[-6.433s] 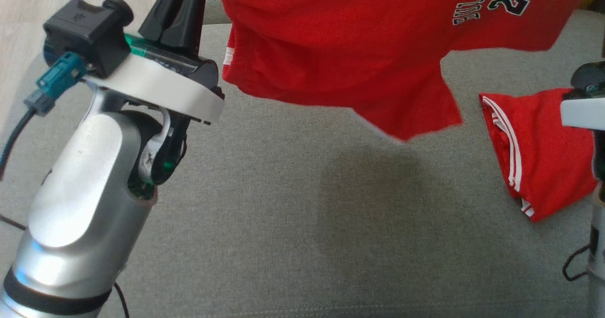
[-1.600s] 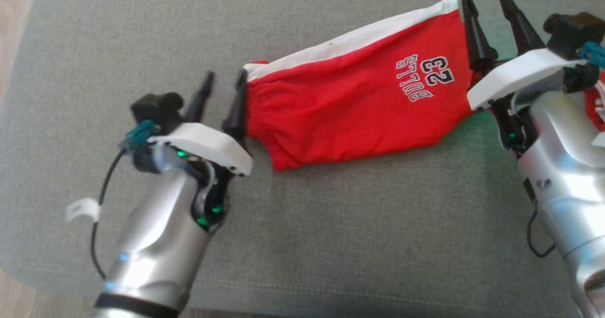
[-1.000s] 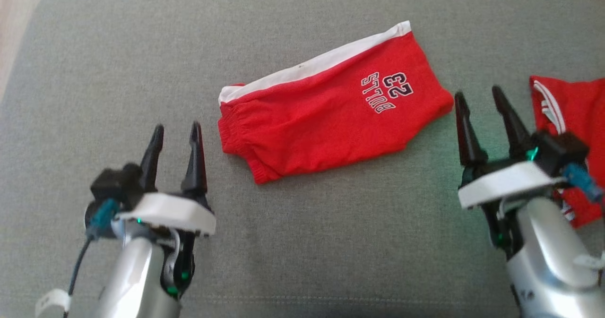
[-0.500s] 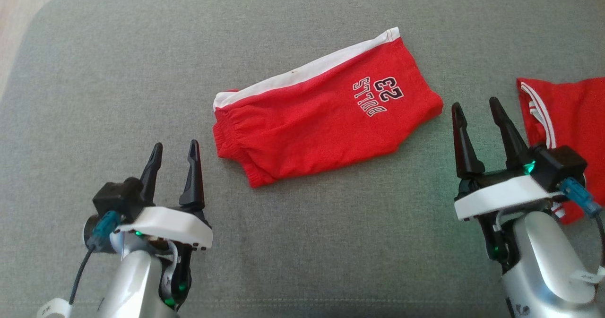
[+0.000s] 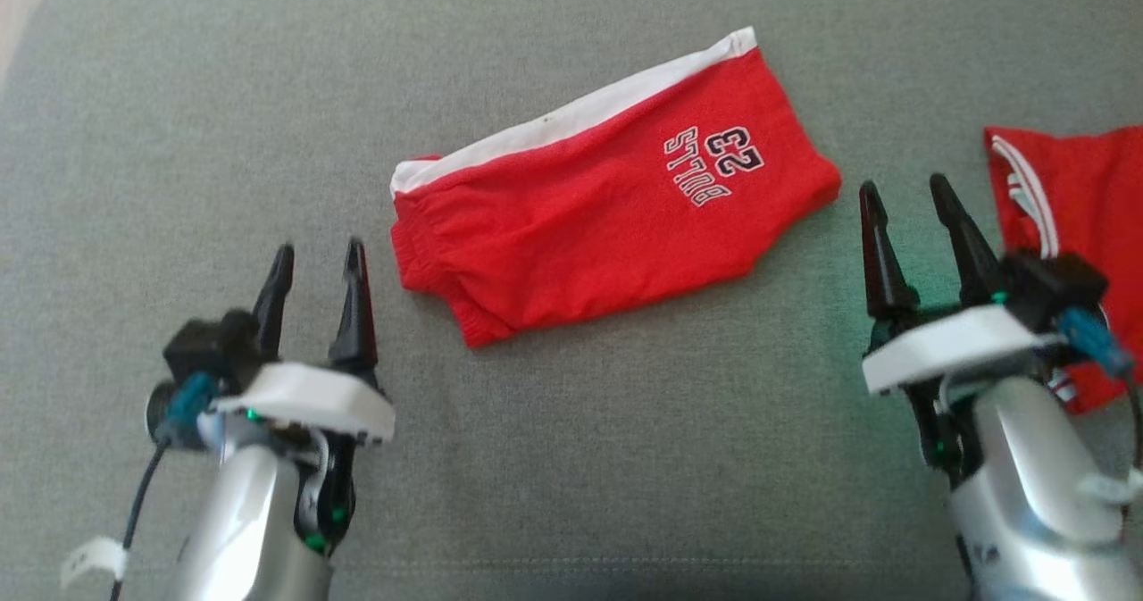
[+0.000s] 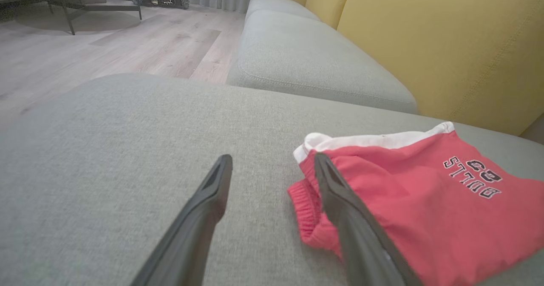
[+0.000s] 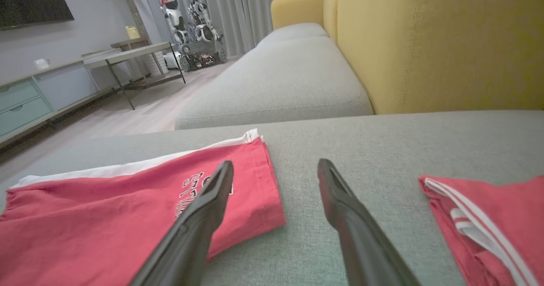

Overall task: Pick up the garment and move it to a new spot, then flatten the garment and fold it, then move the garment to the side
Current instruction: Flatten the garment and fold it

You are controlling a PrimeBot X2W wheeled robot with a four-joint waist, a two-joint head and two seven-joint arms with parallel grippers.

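far beyond the shorts (image 7: 106, 218), right wrist view catches a wheeled robot (image 7: 197, 26).

The head view looks steeply down on the grey cushion (image 5: 571, 458) from above, left gripper (image 5: 319, 246) and right gripper (image 5: 902, 183) at its lower corners. Each wrist view sits low and close over the cushion, the yellow backrest (image 6: 446, 43) at its upper right. All three share the red shorts (image 5: 589, 217): the left wrist nearest their waistband, the right wrist their leg end

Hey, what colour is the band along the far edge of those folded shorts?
White band on red shorts; clearest in the head view.
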